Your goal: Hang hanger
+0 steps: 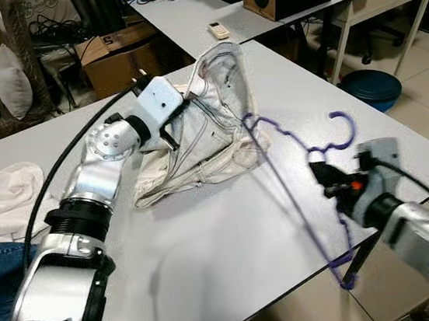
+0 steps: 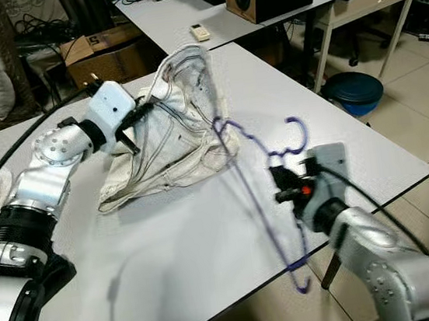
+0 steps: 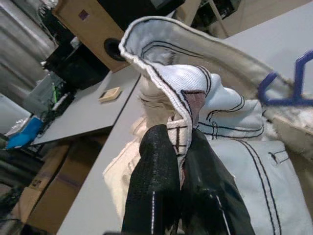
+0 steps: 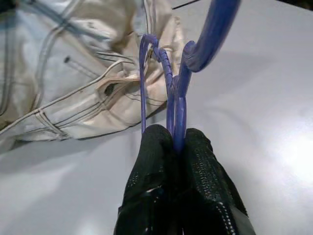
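Carefully, the left gripper pinched the pale shorts up off the surface; the right gripper squeezed the purple hanger beside them. Cloth might slip; hanger might snag.

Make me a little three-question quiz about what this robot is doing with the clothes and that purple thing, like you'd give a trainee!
1. True or false: the right gripper is shut on the purple hanger.
2. What does the left gripper hold? A) a remote control B) the edge of the pale garment C) a speaker
3. Fill in: one end of the hanger is in front of the garment, while its other end sticks out past the ____ of the grey table.

Key
1. True: the fingers pinch the hanger just below its hook.
2. B: the fingers clamp a stitched edge and lift it off the table.
3. edge
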You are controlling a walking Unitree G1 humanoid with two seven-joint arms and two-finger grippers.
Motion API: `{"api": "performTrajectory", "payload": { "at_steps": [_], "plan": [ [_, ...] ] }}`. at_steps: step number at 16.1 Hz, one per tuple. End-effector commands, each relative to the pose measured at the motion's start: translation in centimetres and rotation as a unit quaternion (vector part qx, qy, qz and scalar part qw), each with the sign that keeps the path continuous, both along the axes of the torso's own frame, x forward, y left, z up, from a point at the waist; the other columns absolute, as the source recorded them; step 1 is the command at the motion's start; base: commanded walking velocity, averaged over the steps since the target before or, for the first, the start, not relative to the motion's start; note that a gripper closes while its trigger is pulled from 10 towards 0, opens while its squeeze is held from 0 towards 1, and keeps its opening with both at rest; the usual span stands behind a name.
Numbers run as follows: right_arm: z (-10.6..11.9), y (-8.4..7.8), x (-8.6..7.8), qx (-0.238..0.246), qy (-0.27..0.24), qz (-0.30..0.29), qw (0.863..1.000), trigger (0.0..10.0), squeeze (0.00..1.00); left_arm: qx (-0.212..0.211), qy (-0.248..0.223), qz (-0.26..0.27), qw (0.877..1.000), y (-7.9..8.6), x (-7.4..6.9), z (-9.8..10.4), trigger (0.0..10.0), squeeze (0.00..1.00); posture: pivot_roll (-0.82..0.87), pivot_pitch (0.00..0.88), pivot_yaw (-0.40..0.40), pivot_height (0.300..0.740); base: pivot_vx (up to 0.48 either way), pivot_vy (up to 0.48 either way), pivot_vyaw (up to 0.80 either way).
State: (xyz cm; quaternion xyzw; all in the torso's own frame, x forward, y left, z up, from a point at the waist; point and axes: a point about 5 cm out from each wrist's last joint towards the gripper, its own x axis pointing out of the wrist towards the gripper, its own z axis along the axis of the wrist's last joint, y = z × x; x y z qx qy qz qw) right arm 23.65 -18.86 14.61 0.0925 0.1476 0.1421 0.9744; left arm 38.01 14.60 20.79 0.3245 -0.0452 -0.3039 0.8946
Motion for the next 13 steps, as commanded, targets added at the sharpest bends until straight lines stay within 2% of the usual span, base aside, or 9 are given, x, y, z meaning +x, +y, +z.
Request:
{"api": "performTrajectory", "payload": {
  "at_steps": [1,3,6,8,9,10,11,12,13],
  "plan": [
    [-0.2,-0.5,-0.1,-0.003,0.011,-0.017,1.0,10.0,0.0,-0.004,-0.021,0.004,1.0,0.7,-0.2,1.0,0.0,0.0,-0.2,0.0,0.091,0.74,0.0,0.0,0.0],
    [-0.6,0.6,0.4,0.008,0.017,0.005,1.0,10.0,0.0,0.009,-0.038,-0.025,0.999,0.0,-0.5,1.5,0.0,0.0,-0.2,0.0,0.091,0.74,0.0,0.0,0.0],
    [1.0,2.7,4.3,0.019,-0.037,0.022,0.999,10.0,0.0,0.055,-0.145,0.018,0.988,1.3,0.9,5.9,0.0,0.0,-0.2,0.0,0.102,0.74,0.0,0.0,0.0],
    [4.3,3.1,6.6,0.048,-0.123,0.005,0.991,10.0,0.0,0.103,-0.234,0.064,0.965,3.0,1.5,10.7,0.0,0.0,-0.18,0.0,0.106,0.74,0.0,0.0,0.0],
    [5.4,3.1,6.9,0.067,-0.149,0.0,0.987,10.0,0.0,0.114,-0.265,0.077,0.954,3.5,1.4,12.4,0.0,0.0,-0.18,0.0,0.106,0.74,0.0,0.0,0.0],
    [6.8,2.6,7.0,0.108,-0.183,-0.016,0.977,10.0,0.0,0.123,-0.318,0.093,0.936,4.0,0.9,15.5,0.0,0.0,-0.18,0.0,0.106,0.74,0.0,0.0,0.0],
    [7.1,2.0,6.9,0.127,-0.193,-0.036,0.972,10.0,0.0,0.134,-0.342,0.091,0.926,4.0,0.6,16.9,0.0,0.0,-0.18,0.0,0.112,0.74,0.0,0.0,0.0],
    [5.8,1.1,6.5,0.132,-0.169,-0.067,0.974,10.0,0.0,0.16,-0.363,0.085,0.914,3.7,0.3,18.0,0.0,0.0,-0.18,0.0,0.123,0.74,0.0,0.0,0.0],
    [3.3,0.3,6.0,0.105,-0.119,-0.105,0.982,10.0,0.0,0.173,-0.372,0.074,0.909,3.3,0.2,18.5,0.0,0.0,-0.18,0.0,0.123,0.74,0.0,0.0,0.0]
  ]
}}
